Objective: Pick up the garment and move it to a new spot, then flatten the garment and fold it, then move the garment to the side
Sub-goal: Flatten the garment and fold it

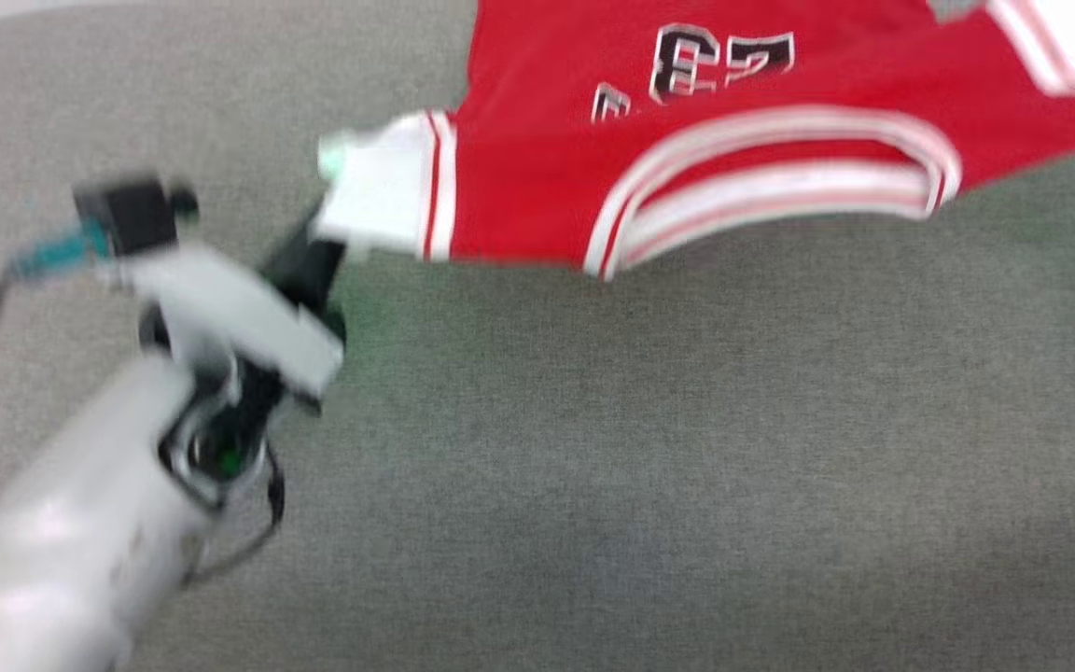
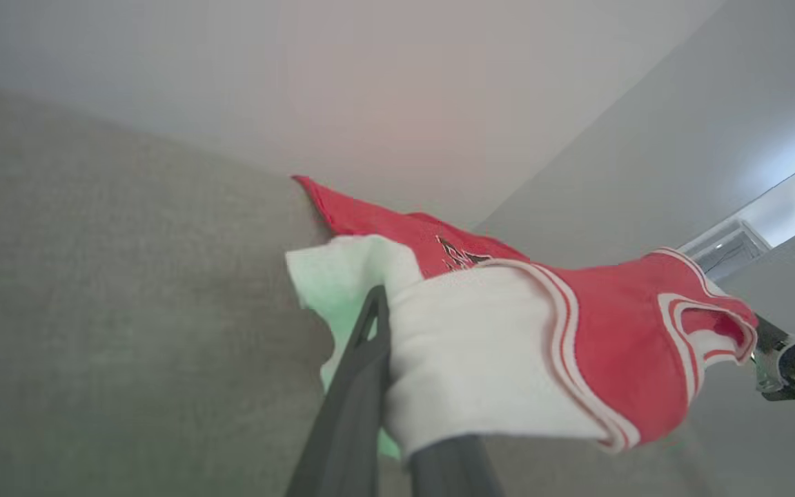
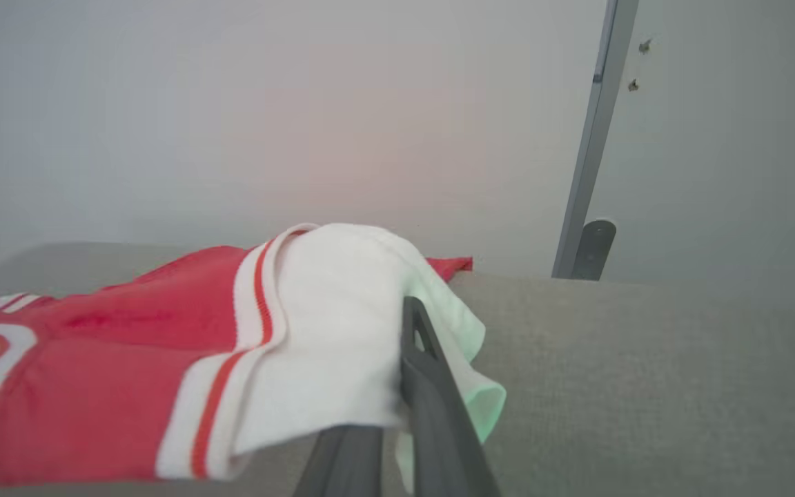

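The garment (image 1: 687, 140), red with white side panels, striped trim and the number 23, stretches across the top of the head view above the grey surface. My left gripper (image 1: 328, 233) is shut on its left white panel. In the left wrist view that gripper (image 2: 387, 324) pinches the white cloth, and the garment (image 2: 611, 331) runs off to the right toward the other arm's gripper (image 2: 791, 366). The right wrist view has my right gripper (image 3: 408, 317) shut on the other white panel, with the garment (image 3: 94, 359) spreading to the left. Cloth hides both grippers' fingertips.
A grey fabric-covered surface (image 1: 593, 467) lies under the garment with open room in front of it. A pale wall rises behind its far edge, and a grey metal post (image 3: 591, 138) stands beyond the surface in the right wrist view.
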### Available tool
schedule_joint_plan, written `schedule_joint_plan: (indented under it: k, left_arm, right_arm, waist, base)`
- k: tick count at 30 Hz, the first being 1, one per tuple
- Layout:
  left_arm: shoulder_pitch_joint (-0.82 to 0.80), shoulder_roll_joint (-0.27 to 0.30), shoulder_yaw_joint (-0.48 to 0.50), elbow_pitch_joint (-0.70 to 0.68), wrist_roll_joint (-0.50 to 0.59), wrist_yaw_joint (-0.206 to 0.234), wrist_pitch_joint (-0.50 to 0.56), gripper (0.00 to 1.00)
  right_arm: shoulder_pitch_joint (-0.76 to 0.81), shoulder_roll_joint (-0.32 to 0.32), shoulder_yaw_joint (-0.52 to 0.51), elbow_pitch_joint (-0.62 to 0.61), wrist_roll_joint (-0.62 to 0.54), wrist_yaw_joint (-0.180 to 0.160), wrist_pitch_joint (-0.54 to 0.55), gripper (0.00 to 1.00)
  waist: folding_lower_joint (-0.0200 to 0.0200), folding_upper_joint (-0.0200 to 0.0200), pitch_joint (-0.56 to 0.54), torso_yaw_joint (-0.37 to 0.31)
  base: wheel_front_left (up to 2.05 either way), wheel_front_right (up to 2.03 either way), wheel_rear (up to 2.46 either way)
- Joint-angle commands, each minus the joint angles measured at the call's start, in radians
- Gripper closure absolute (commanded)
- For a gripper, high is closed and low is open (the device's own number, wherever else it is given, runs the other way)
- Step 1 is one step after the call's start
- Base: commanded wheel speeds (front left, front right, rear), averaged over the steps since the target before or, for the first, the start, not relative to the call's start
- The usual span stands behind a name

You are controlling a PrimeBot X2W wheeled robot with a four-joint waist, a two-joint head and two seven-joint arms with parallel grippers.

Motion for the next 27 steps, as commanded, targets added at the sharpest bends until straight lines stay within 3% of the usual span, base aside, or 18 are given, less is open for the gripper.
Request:
schedule_joint_plan:
  k: [1, 10, 17, 27]
  left_arm:
    - [0.021, 0.015, 0.004, -0.014, 0.004, 0.010, -0.013, 1.00]
    - [0.372, 0.114, 0.053, -0.262, 0.008, 0.114, -0.077, 1.00]
    - [0.570, 0.176, 0.095, -0.444, 0.112, 0.176, -0.081, 1.00]
    - [0.765, 0.234, 0.112, -0.616, 0.201, 0.252, -0.080, 1.00]
  right_arm:
    - [0.026, -0.018, -0.002, -0.005, 0.006, -0.002, -0.008, 1.00]
    - [0.282, -0.089, -0.014, -0.141, 0.049, -0.002, -0.040, 1.00]
    - [0.423, -0.172, -0.008, -0.250, -0.008, -0.002, -0.001, 1.00]
    - [0.640, -0.263, -0.086, -0.378, -0.004, -0.002, 0.035, 1.00]
  waist:
    - [0.0000, -0.0001, -0.016, -0.003]
    - [0.0000, -0.0001, -0.068, -0.015]
    - [0.0000, -0.0001, -0.091, -0.023]
    - [0.0000, -0.0001, -0.081, -0.026]
  base:
    - [0.00, 0.00, 0.00]
    - [0.00, 0.00, 0.00]
    - [0.00, 0.00, 0.00]
    - [0.00, 0.00, 0.00]
